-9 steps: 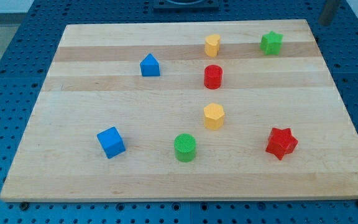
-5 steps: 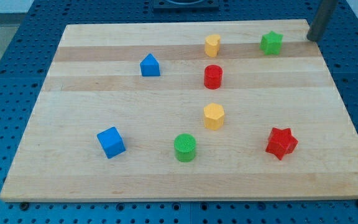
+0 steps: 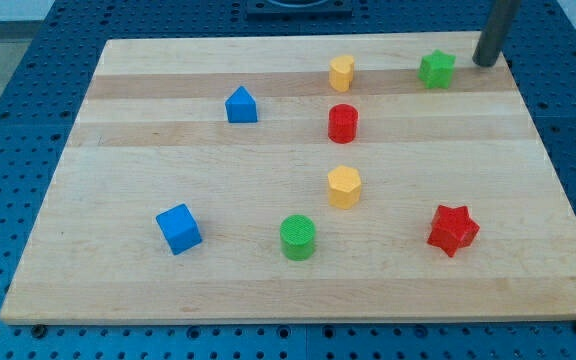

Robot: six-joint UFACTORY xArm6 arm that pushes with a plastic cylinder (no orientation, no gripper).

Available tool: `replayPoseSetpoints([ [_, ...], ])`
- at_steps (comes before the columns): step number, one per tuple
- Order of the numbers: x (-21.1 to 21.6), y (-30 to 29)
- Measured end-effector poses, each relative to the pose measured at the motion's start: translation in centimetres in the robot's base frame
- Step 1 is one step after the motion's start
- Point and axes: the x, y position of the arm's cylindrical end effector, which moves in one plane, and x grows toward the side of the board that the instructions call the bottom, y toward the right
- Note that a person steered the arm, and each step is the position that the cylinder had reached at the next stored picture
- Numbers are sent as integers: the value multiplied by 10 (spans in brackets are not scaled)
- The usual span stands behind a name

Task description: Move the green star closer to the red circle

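My tip (image 3: pixel 485 63) had slid in from the board's top-right corner and stood just right of the green star (image 3: pixel 436 69), apparently not yet touching. I have no jaws, only a rod. The star hadn't shifted; the red circle (image 3: pixel 343 123) waited down-left, so the push remained undone.

Rod (image 3: pixel 495 30) cut off by the view's top, board's bottom-right corner by its right edge

One raised view tilts down over nearly the whole board (image 3: pixel 168 290); mounting apparently front-side.
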Motion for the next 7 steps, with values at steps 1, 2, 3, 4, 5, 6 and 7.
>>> replayPoseSetpoints([
  [1, 0, -29],
  [2, 14, -56],
  [3, 43, -79],
  [4, 75, -98],
  [5, 87, -107],
  [6, 87, -92],
  [7, 95, -115],
])
